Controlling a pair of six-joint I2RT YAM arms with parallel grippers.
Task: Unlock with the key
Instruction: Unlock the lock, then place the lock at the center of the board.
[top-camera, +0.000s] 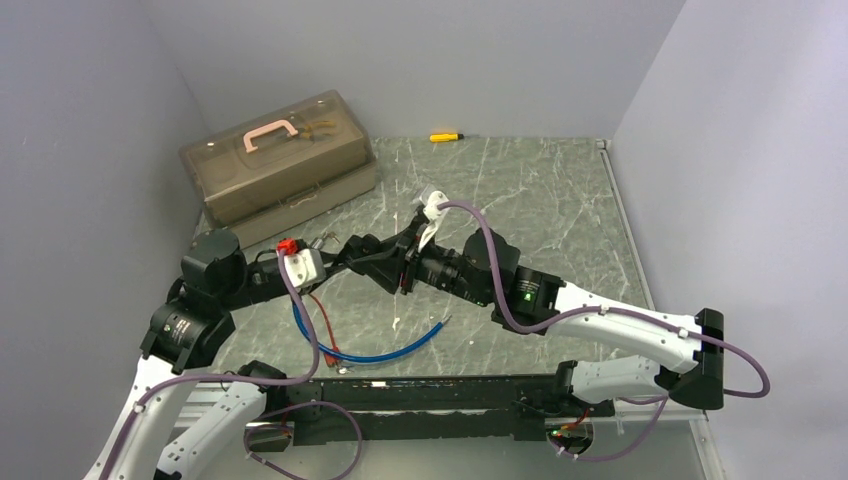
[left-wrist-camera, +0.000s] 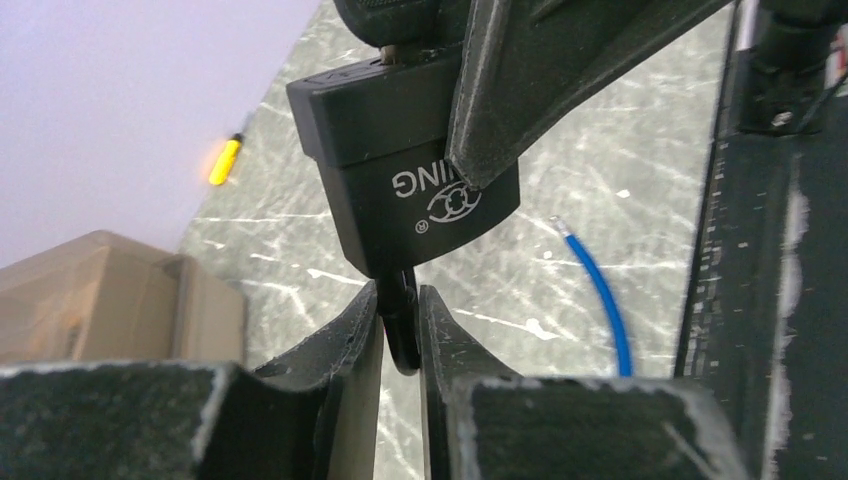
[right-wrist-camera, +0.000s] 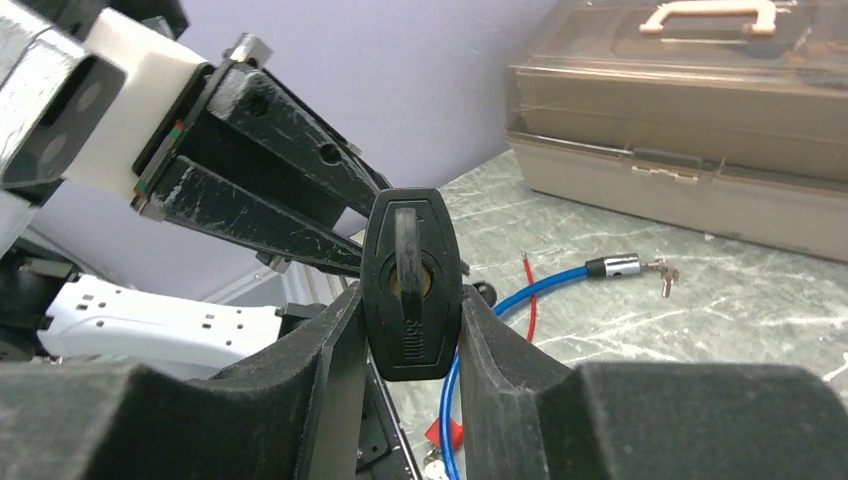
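right tool (right-wrist-camera: 410, 300) is clamping the matte black padlock (right-wrist-camera: 412, 345), smooth oval body, up above the marbled grey bench (top-camera: 540, 200); left tool (left-wrist-camera: 400, 305) is pinching its shackle, with the flat black key (left-wrist-camera: 400, 335) sitting in its keyway.

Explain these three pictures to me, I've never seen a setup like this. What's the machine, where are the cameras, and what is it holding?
The machine is two robot arms bolted side by side at the near edge of a table. The wide picture comes from a fixed camera above and behind the arms. The other two come from a small camera on each wrist, so each shows that arm's own fingers at the bottom.

The right gripper clamps a black padlock and holds it up off the table. The left gripper pinches the shackle, and the key sits in the padlock's underside.

On the table lie a brown toolbox with a pink handle, what looks like a yellow screwdriver by the back wall, and a blue cable near the arms.
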